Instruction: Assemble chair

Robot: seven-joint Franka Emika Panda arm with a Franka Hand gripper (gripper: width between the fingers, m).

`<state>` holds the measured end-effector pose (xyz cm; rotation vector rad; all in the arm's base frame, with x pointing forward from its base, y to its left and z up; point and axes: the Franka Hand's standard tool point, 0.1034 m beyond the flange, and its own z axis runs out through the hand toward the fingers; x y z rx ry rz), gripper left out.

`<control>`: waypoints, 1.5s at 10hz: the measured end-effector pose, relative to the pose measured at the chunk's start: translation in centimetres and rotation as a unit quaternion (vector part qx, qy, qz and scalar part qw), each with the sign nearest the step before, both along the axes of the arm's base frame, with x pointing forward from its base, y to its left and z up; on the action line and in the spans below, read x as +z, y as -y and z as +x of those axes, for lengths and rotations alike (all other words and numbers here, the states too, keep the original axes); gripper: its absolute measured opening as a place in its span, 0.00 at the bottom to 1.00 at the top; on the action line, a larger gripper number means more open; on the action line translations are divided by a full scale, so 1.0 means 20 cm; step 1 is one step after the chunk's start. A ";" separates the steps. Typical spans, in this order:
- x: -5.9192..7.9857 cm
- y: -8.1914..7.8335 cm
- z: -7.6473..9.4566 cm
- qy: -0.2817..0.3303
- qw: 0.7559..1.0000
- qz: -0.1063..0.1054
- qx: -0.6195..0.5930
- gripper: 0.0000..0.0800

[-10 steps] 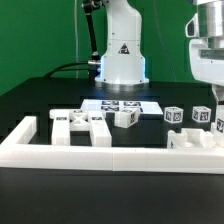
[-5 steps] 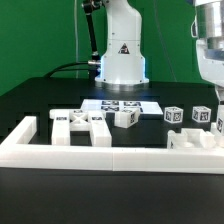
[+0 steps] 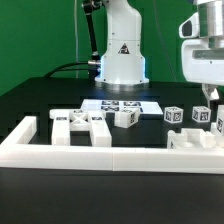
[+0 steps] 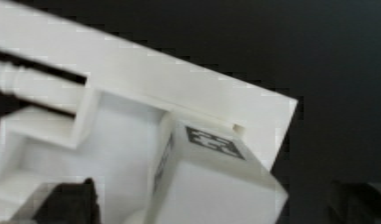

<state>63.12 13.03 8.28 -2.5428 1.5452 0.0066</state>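
Observation:
The chair's white blocky parts with square tags lie loose on the black table. A wide slotted part [image 3: 82,125] is at the exterior view's left and a small block [image 3: 125,118] is in the middle. Two tagged blocks [image 3: 175,115] and a larger part [image 3: 216,127] are at the right. My gripper [image 3: 210,97] hangs just above that right-hand group, partly cut off by the picture's edge. In the wrist view a white tagged part [image 4: 205,140] is at the lower middle, blurred. My gripper [image 4: 208,205] is open, with dark fingertips [image 4: 62,202] on either side of the part.
The marker board [image 3: 120,104] lies flat in front of the robot base [image 3: 120,60]. A long white border frame [image 3: 110,155] runs along the front, with its left end turning back. A green wall stands behind.
The arm above the right-hand parts has turned slightly. The parts on the table have not moved.

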 end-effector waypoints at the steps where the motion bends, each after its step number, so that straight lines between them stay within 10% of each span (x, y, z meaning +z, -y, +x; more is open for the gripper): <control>1: 0.00 -0.01 0.00 0.005 0.999 -0.003 0.035 0.81; 13: 0.00 0.00 0.01 0.052 0.863 -0.074 0.497 0.81; 15: 0.00 0.01 0.01 0.053 0.858 -0.074 0.506 0.61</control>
